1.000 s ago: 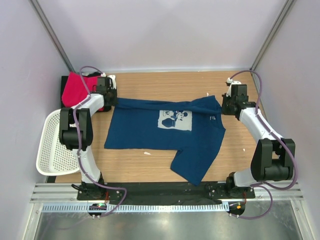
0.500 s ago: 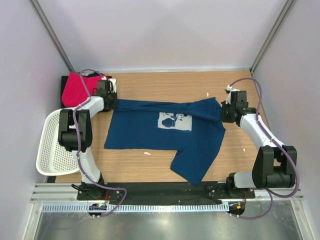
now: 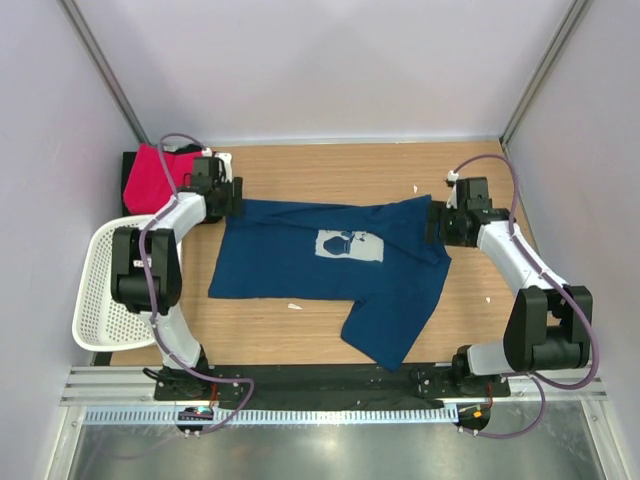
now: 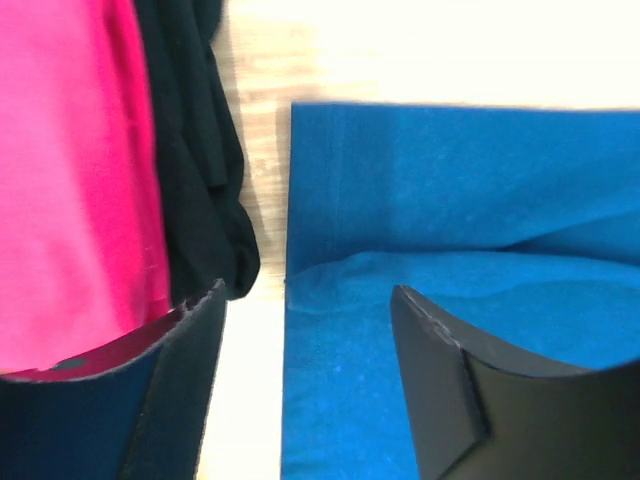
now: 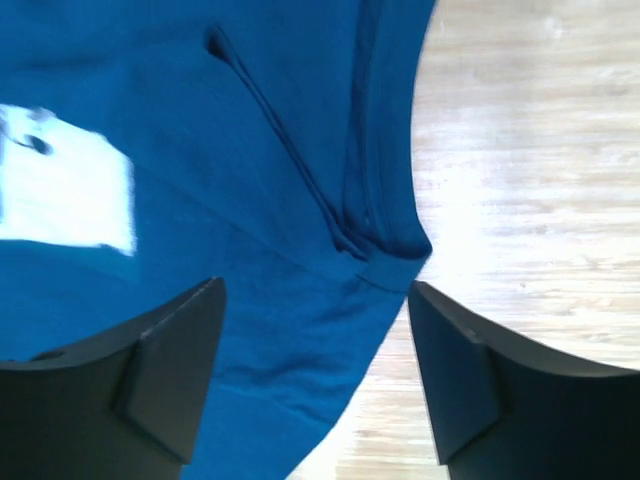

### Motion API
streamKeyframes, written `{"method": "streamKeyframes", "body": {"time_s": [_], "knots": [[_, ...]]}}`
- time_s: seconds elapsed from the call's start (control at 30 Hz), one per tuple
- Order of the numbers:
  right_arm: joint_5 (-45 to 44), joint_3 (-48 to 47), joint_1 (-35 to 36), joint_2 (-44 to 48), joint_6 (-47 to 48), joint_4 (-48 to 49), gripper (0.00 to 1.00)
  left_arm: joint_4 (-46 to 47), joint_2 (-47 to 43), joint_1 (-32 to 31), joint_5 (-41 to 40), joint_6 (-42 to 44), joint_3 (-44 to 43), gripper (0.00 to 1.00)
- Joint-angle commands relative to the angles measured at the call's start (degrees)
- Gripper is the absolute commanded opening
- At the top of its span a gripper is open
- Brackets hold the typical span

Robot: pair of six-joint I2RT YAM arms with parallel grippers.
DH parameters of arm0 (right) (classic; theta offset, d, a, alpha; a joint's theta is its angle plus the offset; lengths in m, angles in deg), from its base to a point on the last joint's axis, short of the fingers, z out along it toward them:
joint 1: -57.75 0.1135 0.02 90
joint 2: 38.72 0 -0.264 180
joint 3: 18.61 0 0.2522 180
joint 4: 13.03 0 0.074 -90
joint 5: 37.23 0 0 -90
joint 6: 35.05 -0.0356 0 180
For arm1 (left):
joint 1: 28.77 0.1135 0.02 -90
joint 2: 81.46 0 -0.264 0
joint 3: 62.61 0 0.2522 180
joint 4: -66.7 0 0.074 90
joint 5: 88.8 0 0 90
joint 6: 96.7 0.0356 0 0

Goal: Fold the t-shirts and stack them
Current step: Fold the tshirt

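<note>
Blue cloth first: the blue t-shirt lies spread out in the middle of the wooden table, with its white print facing up. 1 part sticks out toward the near edge, so the shape is not neat yet. In the left wrist view, 1 layer lies on another along the far side.

The left gripper hangs over the far left corner of the shirt. Its 2 fingers stand wide apart and hold nothing. The right gripper hangs over the far right corner, by a small crease at the edge. Its 2 fingers are wide too, with the edge of the cloth between them.

The pink t-shirt sits in the far left corner of the table, on top of the black t-shirt, just beside the blue one. A white basket stands at the left edge.

I think the fold is only begun. To do it well, both grippers should go down together, pinch both layers at the corners, and pull the same way at the same speed. If 1 side goes faster, the fold will be crooked. The left one should take care not to grab the black shirt.
</note>
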Motion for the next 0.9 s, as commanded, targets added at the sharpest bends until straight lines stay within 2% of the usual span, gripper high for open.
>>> {"method": "streamKeyframes", "body": {"time_s": [0.0,0.1,0.2,0.23,0.33,0.43,0.57,0.87], "knots": [[2.81,-8.08,0.13,-0.21,-0.41,-1.95,0.81,-2.13,-5.95,-1.32,-1.02,-2.5,-3.6,0.71],[5.45,-9.94,0.48,-2.49,-4.35,1.02,0.83,-2.32,-8.07,-3.34,0.12,-9.87,-5.27,0.77],[2.39,-10.73,3.1,-6.79,-7.44,6.12,0.83,-2.75,-7.55,-5.63,-0.49,-18.55,-7.29,0.79],[1.07,-11.26,3.9,-8.46,-7.88,7.35,0.82,-3.1,-6.85,-7.9,-3.28,-19.72,-7.99,0.79],[-0.7,-13.2,6.89,-14.18,-6.93,10.25,0.82,-5.47,-1.07,-11.16,-8.56,-22.45,-12.46,0.79],[-1.92,-17.06,7.86,-20.68,-7.71,10.35,0.8,-11.7,3.69,-11.79,-8.32,-26.39,-18.97,0.76],[-3.93,-20.23,8.13,-26.31,-9.37,11.22,0.75,-14.54,7.92,-13.45,-8.32,-27.73,-21.18,0.69],[-4.92,-21.11,9.01,-29.57,-8.85,13.69,0.72,-15.32,13.29,-16.01,-9.29,-27.64,-23.29,0.67]]}}
